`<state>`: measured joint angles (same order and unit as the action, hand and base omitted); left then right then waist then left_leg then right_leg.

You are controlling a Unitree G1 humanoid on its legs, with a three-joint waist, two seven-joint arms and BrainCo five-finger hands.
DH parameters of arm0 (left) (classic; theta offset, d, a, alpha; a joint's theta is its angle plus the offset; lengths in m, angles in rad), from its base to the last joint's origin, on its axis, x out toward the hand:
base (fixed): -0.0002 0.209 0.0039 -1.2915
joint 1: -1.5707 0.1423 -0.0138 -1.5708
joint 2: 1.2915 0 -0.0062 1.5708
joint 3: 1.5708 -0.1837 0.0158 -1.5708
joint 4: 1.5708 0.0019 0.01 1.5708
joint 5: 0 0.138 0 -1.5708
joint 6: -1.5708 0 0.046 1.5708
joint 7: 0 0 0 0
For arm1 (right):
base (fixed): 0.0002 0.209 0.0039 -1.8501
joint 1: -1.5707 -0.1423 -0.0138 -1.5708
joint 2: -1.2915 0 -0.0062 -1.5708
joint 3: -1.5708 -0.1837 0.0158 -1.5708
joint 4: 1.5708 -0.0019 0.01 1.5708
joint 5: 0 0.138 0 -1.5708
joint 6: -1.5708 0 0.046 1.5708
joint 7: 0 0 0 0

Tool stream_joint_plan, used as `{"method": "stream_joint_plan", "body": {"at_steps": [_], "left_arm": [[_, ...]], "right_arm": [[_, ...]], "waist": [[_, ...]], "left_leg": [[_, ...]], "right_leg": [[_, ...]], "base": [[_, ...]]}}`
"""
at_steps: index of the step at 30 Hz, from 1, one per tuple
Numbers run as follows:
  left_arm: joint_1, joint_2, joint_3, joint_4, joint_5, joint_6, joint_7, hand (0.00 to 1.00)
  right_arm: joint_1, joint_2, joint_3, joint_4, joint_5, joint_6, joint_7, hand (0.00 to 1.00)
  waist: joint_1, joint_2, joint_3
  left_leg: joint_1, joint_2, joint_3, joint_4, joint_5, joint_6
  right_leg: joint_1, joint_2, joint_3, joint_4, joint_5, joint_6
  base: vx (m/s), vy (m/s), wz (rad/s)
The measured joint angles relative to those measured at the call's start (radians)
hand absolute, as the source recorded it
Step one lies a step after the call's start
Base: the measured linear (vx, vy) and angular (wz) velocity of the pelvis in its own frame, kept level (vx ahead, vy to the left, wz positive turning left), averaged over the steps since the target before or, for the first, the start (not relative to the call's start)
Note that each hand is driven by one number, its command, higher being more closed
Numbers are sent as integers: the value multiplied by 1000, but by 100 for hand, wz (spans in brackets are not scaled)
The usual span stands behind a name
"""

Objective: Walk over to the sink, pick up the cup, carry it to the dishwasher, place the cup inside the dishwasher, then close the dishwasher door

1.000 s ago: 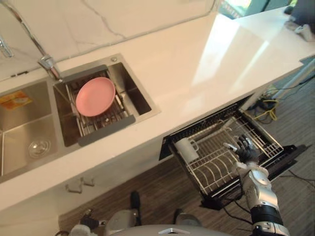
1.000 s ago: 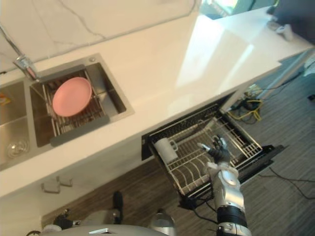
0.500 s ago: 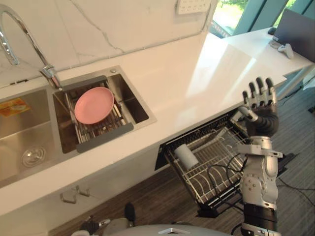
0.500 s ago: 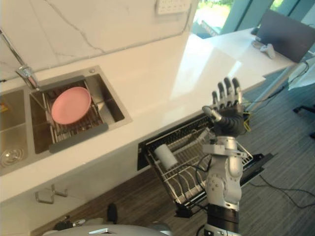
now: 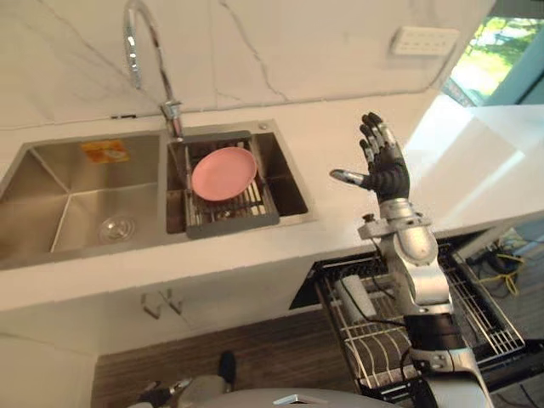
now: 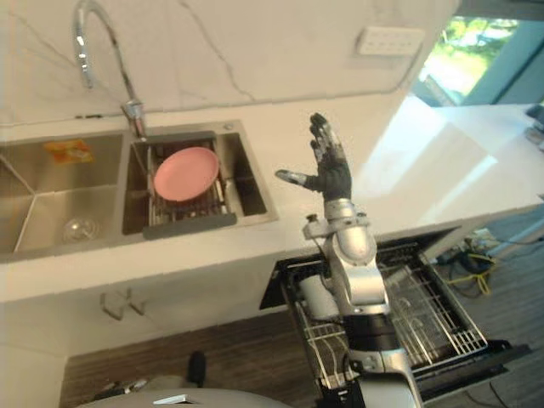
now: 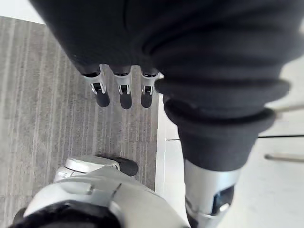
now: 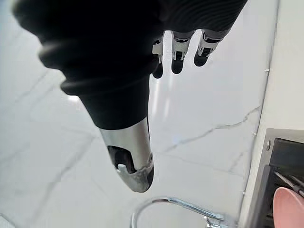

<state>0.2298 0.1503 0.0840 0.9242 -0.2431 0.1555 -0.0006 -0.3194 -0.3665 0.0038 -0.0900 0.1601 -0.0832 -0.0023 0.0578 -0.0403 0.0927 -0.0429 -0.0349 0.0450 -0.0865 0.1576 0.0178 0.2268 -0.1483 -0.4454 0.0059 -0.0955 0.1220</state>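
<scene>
A white cup (image 5: 352, 295) lies on its side at the left end of the pulled-out dishwasher rack (image 6: 429, 316), partly hidden behind my right forearm. Below the counter the dishwasher door (image 6: 497, 355) hangs open. High above the counter edge, well clear of the rack, my right hand (image 5: 384, 165) is raised with straight spread fingers (image 8: 176, 56) and nothing in it. In the left wrist view my left hand hangs over the wood floor, its fingers (image 7: 125, 92) straight and empty.
A pink plate (image 5: 223, 172) rests on a drain rack in the right sink basin, under a tall chrome faucet (image 5: 140, 42). The white countertop (image 5: 463, 170) runs off to the right. A wall socket (image 5: 421, 40) sits on the marble backsplash.
My right hand has risen from the dishwasher rack to above the counter edge, staying open and empty. The cup has stayed in the rack. The camera has swung up and left.
</scene>
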Motion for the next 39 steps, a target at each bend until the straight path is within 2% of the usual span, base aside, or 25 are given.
{"method": "stream_joint_plan", "body": {"at_steps": [3, 6, 8, 9, 11, 12, 14, 15, 17, 19, 20, 21, 22, 24, 26, 27, 28, 29, 30, 31, 33, 35, 37, 38, 39], "left_arm": [[5, -4, 32, 12, -9, 11, 1, 0], [14, -1, 35, 11, -9, 20, 0, 0], [16, 5, 32, 11, -9, 27, -2, 0], [12, 9, 32, 11, -7, 36, -9, 0], [6, 12, 34, 11, 7, 42, -13, 0], [7, 10, 37, 11, 4, 47, -1, 0], [3, 5, 46, 10, -6, 61, 11, 0], [6, -1, 58, 10, -8, 67, 11, 0], [19, -14, 65, 10, -6, 66, 10, 0], [14, -13, 70, 12, 6, 64, 13, 0], [15, -11, 73, 21, 10, 66, 15, 0], [21, -12, 70, 36, 10, 77, 16, 0], [25, -17, 68, 42, 10, 81, 16, 0], [27, 0, 61, 53, 12, 85, 18, 0], [25, 8, 59, 53, 15, 84, 15, 0], [25, 7, 53, 53, 20, 82, 15, 0], [26, 11, 36, 53, 29, 81, 17, 0], [20, 16, 26, 53, 31, 81, 18, 0], [18, 28, 9, 48, 29, 81, 18, 0], [14, 33, -11, 38, 28, 76, 18, 0], [11, 39, -15, 20, 27, 66, 21, 0], [-14, 37, -21, -12, -2, 65, 42, 0], [-41, 38, -34, -34, -18, 64, 43, 0], [-45, 47, -48, -40, -21, 63, 40, 0], [-57, 57, -48, -40, -20, 63, 39, 0]], "right_arm": [[-55, -36, 30, 33, -95, 31, 0, 0], [-60, -42, 35, 59, -152, 75, 0, 0], [-50, -45, 34, 68, -159, 103, -5, 0], [-32, -52, 33, 67, -161, 114, -26, 0], [-5, -54, 27, 69, -165, 130, -53, 0], [5, -50, 26, 70, -166, 131, -68, 0], [6, -51, 15, 69, -166, 130, -75, 0], [9, -51, -3, 68, -166, 131, -76, 0], [13, -51, -32, 68, -167, 131, -79, 0], [24, -50, -50, 66, -189, 130, -85, 0], [36, -45, -62, 65, -225, 130, -88, 0], [55, -40, -72, 63, -265, 129, -92, 0], [76, -43, -86, 53, -283, 128, -92, 0], [163, -37, -142, 5, -314, 123, -104, 0], [229, -35, -184, -36, -324, 117, -116, 0], [252, -34, -197, -48, -326, 117, -120, 0], [288, -33, -216, -56, -350, 111, -134, 0], [310, -32, -228, -60, -368, 109, -144, 0], [336, -31, -240, -68, -388, 109, -154, 0], [367, -30, -244, -98, -400, 106, -159, 0], [390, -25, -241, -137, -402, 85, -160, 0], [386, -25, -238, -174, -402, 42, -161, 0], [371, -26, -224, -175, -402, 23, -161, 0], [362, -26, -208, -176, -402, 18, -161, 0], [355, -28, -202, -177, -402, 12, -161, 0]], "waist": [[5, -11, 0], [14, -23, -8], [18, -23, -8], [5, -27, -6], [2, -34, 11], [9, -30, 24], [3, -22, 62], [-2, -10, 69], [-1, 5, 69], [-3, -9, 73], [-5, -13, 76], [-12, -6, 71], [-20, 6, 64], [-45, -14, 59], [-67, -21, 57], [-74, -20, 56], [-82, -16, 54], [-88, -12, 52], [-95, -11, 53], [-102, -12, 55], [-116, -14, 56], [-122, -16, 55], [-113, -21, 51], [-115, -35, 45], [-117, -61, 45]], "left_leg": [[-3, -1, -1, 0, 5, 3], [-11, -17, -49, 0, 12, 5], [-22, -29, -92, 1, 22, 8], [-23, -42, -132, 2, 34, 7], [-23, -52, -142, 8, 46, 12], [-25, -44, -106, 23, 44, 16], [-56, -18, 18, 136, -25, 42], [-84, 19, 112, 215, -69, 49], [-95, 50, 185, 245, -96, 45], [-96, 59, 241, 252, -135, 22], [-129, 81, 220, 369, -143, 77], [-131, 111, 200, 437, -191, 34], [-117, 123, 197, 414, -217, -10], [-75, 60, 225, 316, -197, 4], [-57, 24, 230, 253, -185, 21], [-46, 17, 230, 231, -180, 27], [-18, 6, 230, 188, -170, 34], [4, 3, 229, 160, -165, 37], [37, 1, 226, 129, -164, 39], [68, 0, 223, 114, -168, 49], [94, 0, 220, 114, -175, 57], [111, 17, 222, 118, -188, 51], [108, 29, 228, 137, -189, 46], [91, 22, 229, 163, -198, 34], [79, 5, 226, 196, -219, 29]], "right_leg": [[14, 1, -24, 1, -5, 5], [12, -1, -54, 47, -51, -3], [-22, -1, 38, 134, -115, -54], [-32, 5, 99, 162, -141, -78], [-9, 7, 97, 164, -155, -64], [10, 11, 83, 160, -156, -61], [59, 14, 51, 141, -152, -55], [82, 19, 31, 124, -147, -45], [85, 15, 14, 118, -148, -42], [74, -12, 5, 109, -145, -37], [59, -23, 17, 118, -143, -21], [54, -28, 35, 121, -143, -8], [51, -26, 45, 123, -143, -4], [42, -85, 53, 127, -132, 18], [9, -119, 55, 176, -121, 19], [-8, -129, 61, 213, -116, 14], [-65, -147, 88, 329, -105, -4], [-129, -165, 116, 455, -84, -38], [-214, -183, 162, 622, -29, -124], [-278, -193, 211, 749, 10, -165], [-321, -190, 238, 817, -38, -127], [-337, -127, 228, 689, -118, -85], [-329, -62, 212, 468, -120, -75], [-328, -51, 212, 362, -57, -83], [-325, -56, 214, 291, 25, -51]], "base": [[-47, -21, 35], [-33, -48, 50], [-40, -53, 61], [24, -41, 88], [26, -75, 89], [-31, -81, 71], [-72, -56, 64], [-67, -41, 55], [-53, -27, 34], [-53, 23, 2], [-3, 42, -33], [40, 55, -38], [67, 100, -29], [95, 147, -13], [74, 129, -2], [71, 147, -4], [66, 125, -9], [115, 200, -14], [136, 189, -5], [144, 171, 3], [118, 75, 7], [123, 45, 3], [139, -54, -5], [187, -155, 1], [105, -136, 7]]}}
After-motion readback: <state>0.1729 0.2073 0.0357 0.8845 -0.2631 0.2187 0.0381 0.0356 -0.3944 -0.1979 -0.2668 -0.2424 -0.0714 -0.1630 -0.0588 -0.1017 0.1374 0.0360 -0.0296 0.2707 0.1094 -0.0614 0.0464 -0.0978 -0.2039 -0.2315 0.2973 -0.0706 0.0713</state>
